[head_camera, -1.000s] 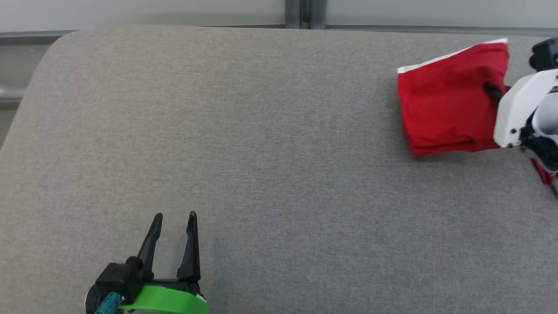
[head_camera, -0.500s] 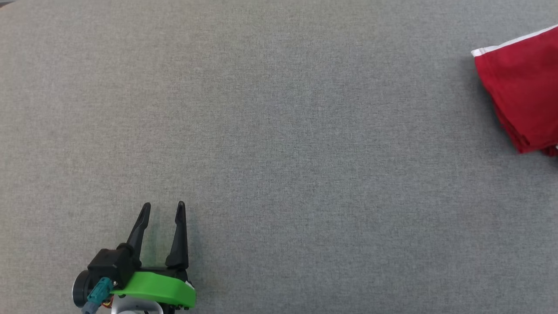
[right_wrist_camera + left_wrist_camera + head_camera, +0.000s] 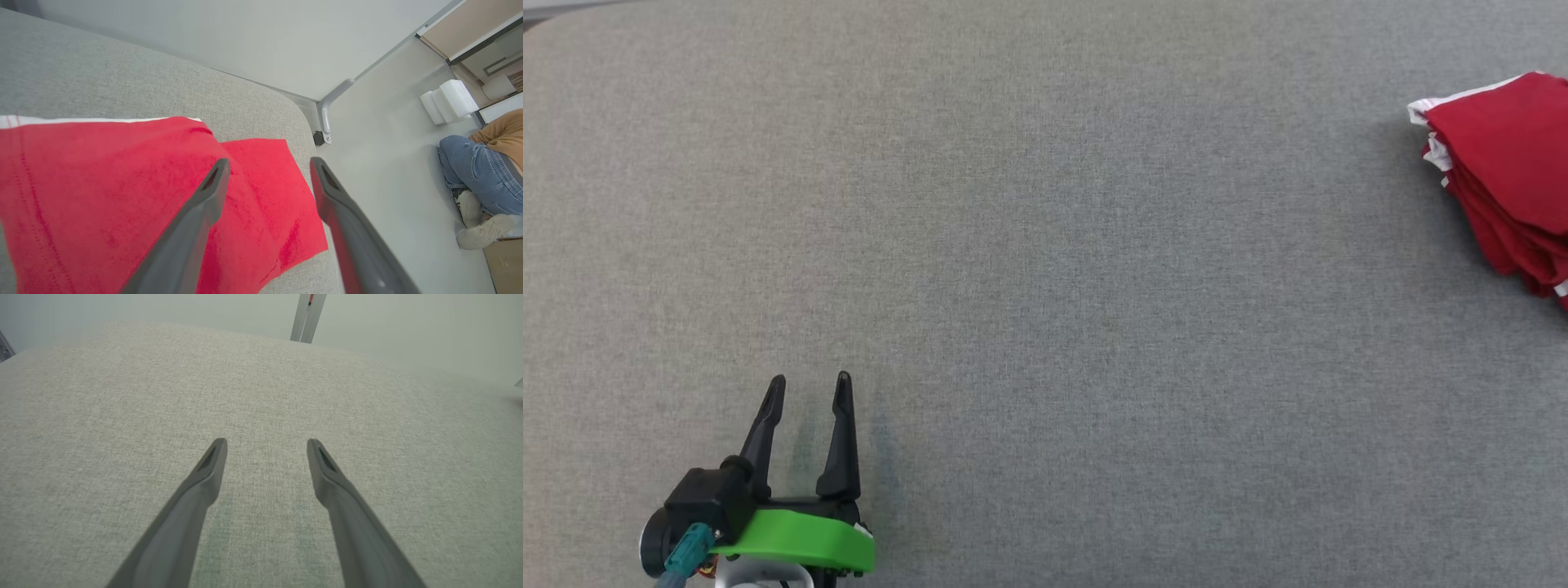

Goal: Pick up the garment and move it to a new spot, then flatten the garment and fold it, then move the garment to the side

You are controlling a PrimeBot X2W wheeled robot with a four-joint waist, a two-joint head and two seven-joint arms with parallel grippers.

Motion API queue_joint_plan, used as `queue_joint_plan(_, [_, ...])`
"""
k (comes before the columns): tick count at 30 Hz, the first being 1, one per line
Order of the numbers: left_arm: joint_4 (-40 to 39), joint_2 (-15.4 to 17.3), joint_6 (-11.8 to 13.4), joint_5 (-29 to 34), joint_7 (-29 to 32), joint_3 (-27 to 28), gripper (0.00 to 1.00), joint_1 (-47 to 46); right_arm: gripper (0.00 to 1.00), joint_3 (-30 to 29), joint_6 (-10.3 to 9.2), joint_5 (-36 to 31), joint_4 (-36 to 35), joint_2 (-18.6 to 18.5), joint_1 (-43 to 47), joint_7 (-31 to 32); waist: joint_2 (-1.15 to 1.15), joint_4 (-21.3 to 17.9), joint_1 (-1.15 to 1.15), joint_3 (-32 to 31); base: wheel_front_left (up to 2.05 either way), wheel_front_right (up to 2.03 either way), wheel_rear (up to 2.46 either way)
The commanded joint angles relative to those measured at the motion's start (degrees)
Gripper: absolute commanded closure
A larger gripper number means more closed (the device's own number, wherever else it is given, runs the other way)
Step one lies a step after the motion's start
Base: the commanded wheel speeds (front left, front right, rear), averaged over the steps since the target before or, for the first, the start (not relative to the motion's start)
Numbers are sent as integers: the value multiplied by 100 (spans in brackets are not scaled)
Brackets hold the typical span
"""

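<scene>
The garment point(image 3: 1507, 163) is red with a white edge and lies folded at the far right of the grey table point(image 3: 1045, 245), partly cut off by the head view's edge. In the right wrist view the garment point(image 3: 102, 192) spreads under my right gripper point(image 3: 269, 163), whose fingers stand apart above its corner, holding nothing. My left gripper point(image 3: 809, 384) rests open at the lower left of the head view, far from the garment. Its fingers point(image 3: 212, 461) hover over bare cloth with nothing between them.
The table's rounded corner and edge point(image 3: 294, 114) lie just beyond the garment, with a metal bracket point(image 3: 327, 118) and floor past it. A person's legs point(image 3: 474, 179) in jeans rest on the floor at the right, near white foam blocks point(image 3: 449, 102).
The head camera has shifted, so the garment now sits at the picture's right edge. My right gripper, shut on the garment a second ago, has let go and stands open above it.
</scene>
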Motion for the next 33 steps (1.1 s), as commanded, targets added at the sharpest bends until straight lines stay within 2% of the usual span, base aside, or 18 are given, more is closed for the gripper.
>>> queue_joint_plan(1, [-97, 22, -7, -68, 2, 48, 0, 70, 0, -90, -11, -35, -99, 166, 153, -287, 0, -117, 0, -293, 0, 0, 0])
queue_joint_plan(9, [-609, 21, 89, -278, 2, 230, 0, 480, 0, -462, -11, -333, -987, 1121, 1413, -2290, 0, -292, 0, -1181, 0, 0, 0])
queue_joint_plan(14, [-605, 21, 133, -279, 2, 240, 0, 856, 0, -758, -11, -563, -1361, 1985, 2774, -3417, 0, -320, 0, -1730, 0, 0, 0])
queue_joint_plan(16, [-572, 22, 145, -270, 2, 303, 0, 1008, 0, -865, -11, -724, -1481, 2346, 3241, -3688, 0, -367, 0, -1859, 0, 0, 0])
queue_joint_plan(18, [-532, 20, 141, -242, 2, 331, 0, 1102, 0, -959, -11, -797, -1519, 2738, 3690, -3802, 0, -402, 0, -1934, 0, 0, 0])
queue_joint_plan(22, [-409, 22, 94, -164, 2, 403, 0, 1224, 0, -979, -11, -936, -1881, 3112, 4250, -3860, 0, -451, 0, -2012, 0, 0, 0])
queue_joint_plan(30, [-166, 20, 16, -214, 3, 416, 0, 1175, 0, -1010, -11, -939, -2338, 3292, 4886, -3850, 0, -500, 0, -2064, 0, 0, 0])
queue_joint_plan(31, [-137, -2, 41, -230, 2, 414, 100, 1173, 100, -1005, 0, -919, -2277, 3301, 4851, -3837, 0, -494, 0, -2060, 0, 0, 0])
queue_joint_plan(33, [-34, -25, 42, -246, 8, 390, 100, 1177, 100, -1016, 0, -905, -2164, 3322, 4845, -3819, 0, -494, 0, -2061, 0, 0, 0])
